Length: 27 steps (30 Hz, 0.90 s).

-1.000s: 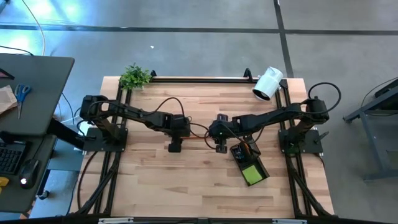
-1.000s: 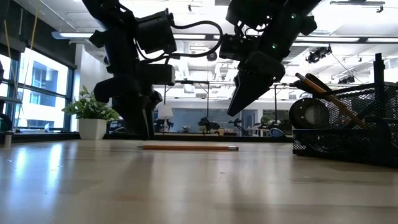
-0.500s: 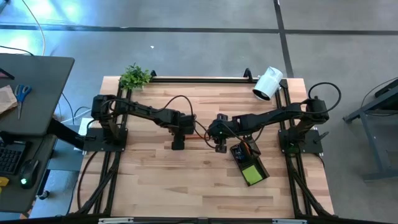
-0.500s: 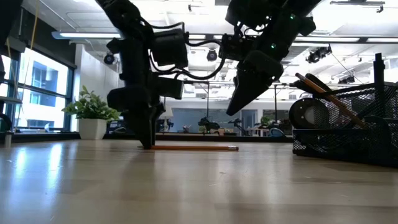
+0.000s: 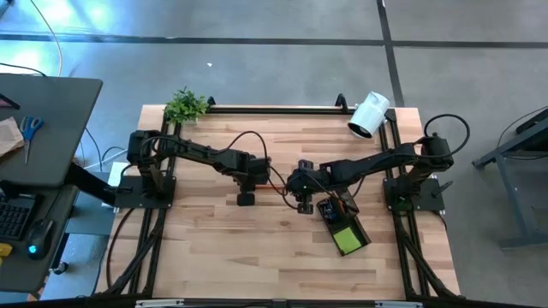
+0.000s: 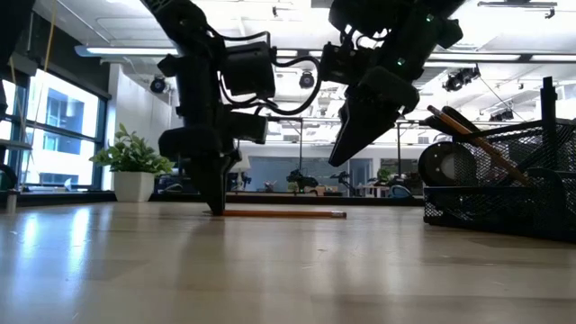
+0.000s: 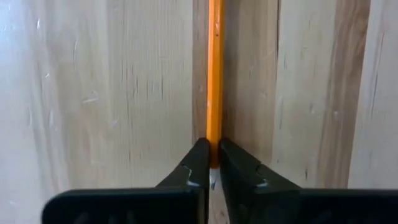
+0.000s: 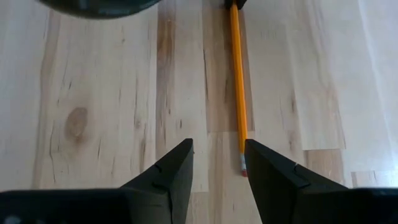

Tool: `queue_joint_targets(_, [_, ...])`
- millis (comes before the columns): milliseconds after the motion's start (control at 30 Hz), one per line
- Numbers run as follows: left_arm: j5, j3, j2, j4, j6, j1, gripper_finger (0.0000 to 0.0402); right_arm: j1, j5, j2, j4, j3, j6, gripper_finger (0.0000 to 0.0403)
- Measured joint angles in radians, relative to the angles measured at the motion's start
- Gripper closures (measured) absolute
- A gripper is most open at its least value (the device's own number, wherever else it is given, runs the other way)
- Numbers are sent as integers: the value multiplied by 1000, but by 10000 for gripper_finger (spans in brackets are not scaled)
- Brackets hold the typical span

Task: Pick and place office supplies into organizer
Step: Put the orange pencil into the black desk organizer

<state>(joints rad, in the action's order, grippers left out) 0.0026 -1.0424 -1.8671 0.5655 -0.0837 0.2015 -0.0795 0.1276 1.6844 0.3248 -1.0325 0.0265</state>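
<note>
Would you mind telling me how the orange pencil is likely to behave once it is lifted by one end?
The orange pencil looks thin and straight, so probably stiff and light. The left gripper pinches it at one end, so the far end may droop or pivot. Lying on the smooth wooden table, it could roll if released.

I work in a robotics lab inside a large open-plan office. My two arms are bolted to a black frame [image 5: 282,109] around a pale wood table [image 5: 257,257], which stands on a bare grey concrete floor [image 5: 257,21]. A white cup-like container sits at the table's far right corner and a small potted plant [image 5: 185,105] at its far left corner. Beyond the table's far edge, I see long ceiling lights [image 6: 126,51], tall windows [image 6: 40,126] and distant workstations [image 6: 297,180].
</note>
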Motion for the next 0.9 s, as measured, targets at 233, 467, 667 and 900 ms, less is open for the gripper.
queue_joint_targets(233, [10,5,11,0,-14,2,377,0,-2,-1,23,0,3,265])
queue_joint_targets(467, [77,18,97,34,-45,1,395,0,10,-112,154,1,94,265])
queue_joint_targets(667, [137,13,166,27,-67,2,399,-58,156,-255,109,1,150,265])
queue_joint_targets(900, [184,11,237,6,-88,1,399,-180,327,-341,89,1,187,265])
